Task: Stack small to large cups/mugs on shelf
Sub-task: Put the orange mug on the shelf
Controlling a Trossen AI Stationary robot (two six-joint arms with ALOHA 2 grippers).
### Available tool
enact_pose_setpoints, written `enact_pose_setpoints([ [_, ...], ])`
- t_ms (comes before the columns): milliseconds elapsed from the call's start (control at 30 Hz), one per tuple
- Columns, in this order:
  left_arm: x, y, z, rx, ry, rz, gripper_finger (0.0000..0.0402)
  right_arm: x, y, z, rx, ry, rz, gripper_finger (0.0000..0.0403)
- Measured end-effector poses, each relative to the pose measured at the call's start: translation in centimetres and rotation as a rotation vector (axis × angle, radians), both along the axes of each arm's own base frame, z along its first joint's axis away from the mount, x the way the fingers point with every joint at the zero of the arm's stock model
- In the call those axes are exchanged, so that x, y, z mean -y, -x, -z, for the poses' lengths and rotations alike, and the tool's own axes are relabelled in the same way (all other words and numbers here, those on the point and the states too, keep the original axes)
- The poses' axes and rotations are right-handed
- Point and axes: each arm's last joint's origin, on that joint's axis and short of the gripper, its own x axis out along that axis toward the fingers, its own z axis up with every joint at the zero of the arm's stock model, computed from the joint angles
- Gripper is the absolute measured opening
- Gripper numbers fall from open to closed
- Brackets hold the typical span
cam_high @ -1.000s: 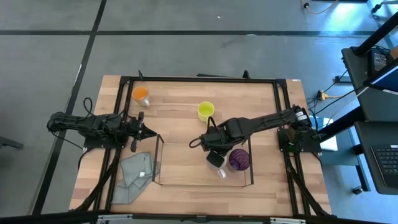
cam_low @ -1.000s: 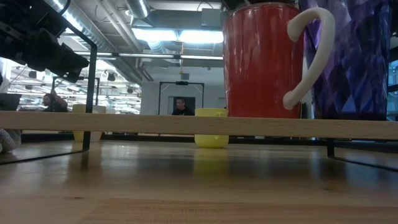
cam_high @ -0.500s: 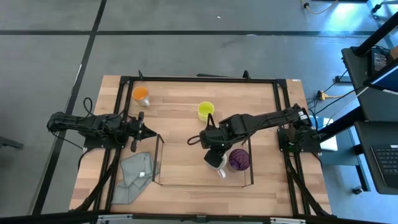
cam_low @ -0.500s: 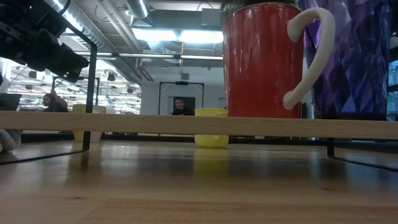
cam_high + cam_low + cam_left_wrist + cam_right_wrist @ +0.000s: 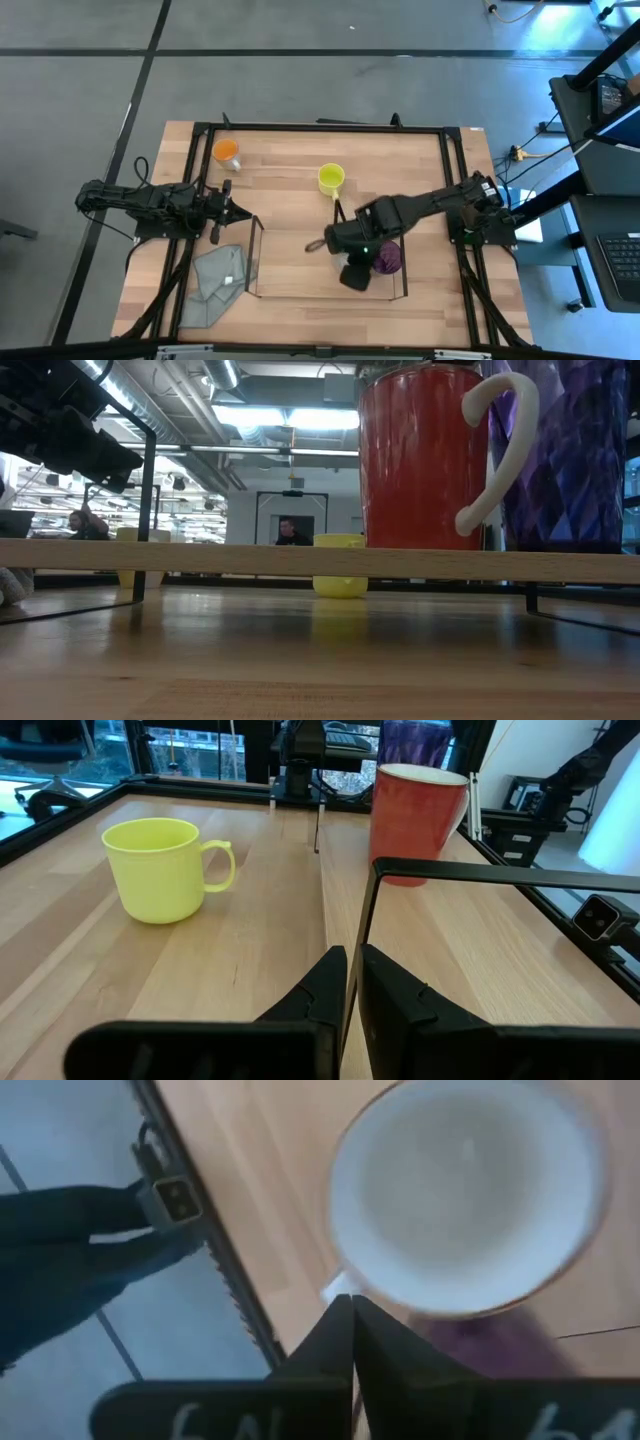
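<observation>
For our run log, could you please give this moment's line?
right end effector: shut above red mug, in shelf | left end effector: beside shelf

Shelf [image 5: 255, 262]: left and middle bays bare, open from above. Right bay crowded: red mug [image 5: 425, 455] and purple tumbler [image 5: 388, 256] stand just beside each other, with the right gripper [image 5: 357, 277] overhead, fingers together. Back of table roomy; only yellow mug [image 5: 331, 178] and orange cup [image 5: 227, 151] there, well apart. Grey cloth [image 5: 216, 278] fills the front-left corner.
</observation>
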Motion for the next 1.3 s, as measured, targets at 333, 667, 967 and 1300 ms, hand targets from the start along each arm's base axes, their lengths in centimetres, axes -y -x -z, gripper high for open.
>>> enact_pose_setpoints([
  [333,0.0,0.0,0.0,0.000,0.000,0.000,0.0025,-3.8,0.9,-0.1,0.098,0.068,-0.092,0.0014],
  [667,0.0,0.0,0.0,0.000,0.000,0.000,0.0025,-6.5,1.6,-0.2,0.125,0.015,-0.093,0.0003],
  [967,0.0,0.0,0.0,0.000,0.000,0.000,0.0025,-9.7,2.9,-0.4,0.166,0.046,0.198,0.0002],
  [1300,0.0,0.0,0.0,0.000,0.000,0.000,0.0025,-13.3,6.6,0.8,0.262,0.252,0.668,0.0002],
])
